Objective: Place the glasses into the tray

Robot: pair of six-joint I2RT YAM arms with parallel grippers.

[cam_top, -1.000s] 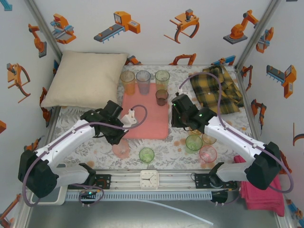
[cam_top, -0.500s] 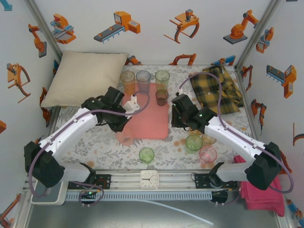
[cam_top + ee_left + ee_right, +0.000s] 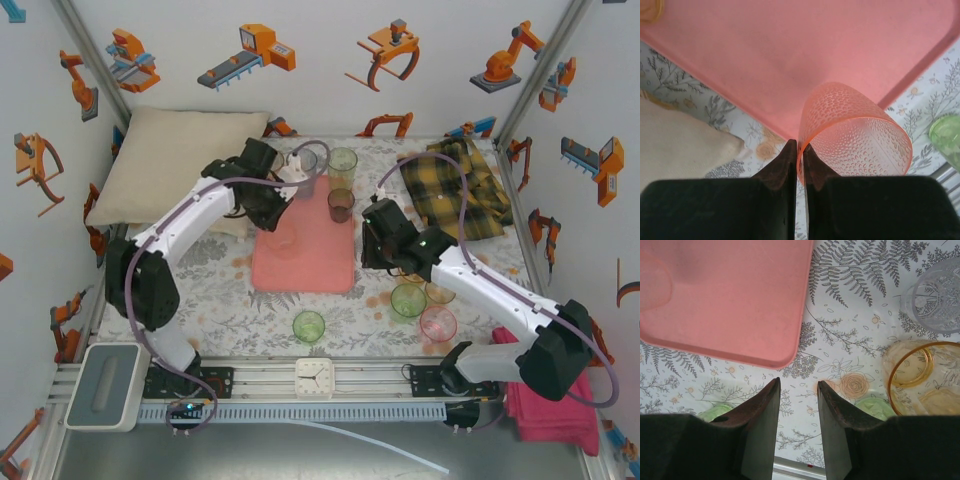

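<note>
My left gripper (image 3: 272,224) is shut on the wall of a pink dimpled glass (image 3: 855,135), one finger inside the rim and one outside. It holds this glass (image 3: 283,240) over the left half of the salmon-pink tray (image 3: 310,258). At the back of the tray stand a greyish glass (image 3: 303,163), a green one (image 3: 342,161) and a smoky brown one (image 3: 341,205). My right gripper (image 3: 799,385) hangs open and empty over the floral table, just off the tray's near right corner (image 3: 785,357). Beside it are a green glass (image 3: 408,300), an orange one (image 3: 925,375) and a pink one (image 3: 438,324).
Another green glass (image 3: 309,326) stands in front of the tray. A cream pillow (image 3: 180,165) lies at the back left, a yellow plaid shirt (image 3: 455,185) at the back right, and a magenta cloth (image 3: 550,400) at the near right. A small clock (image 3: 313,378) sits on the front rail.
My left arm has carried the pink glass from the table in front of the tray's near left corner up and back over the tray. The right arm has stayed still.
</note>
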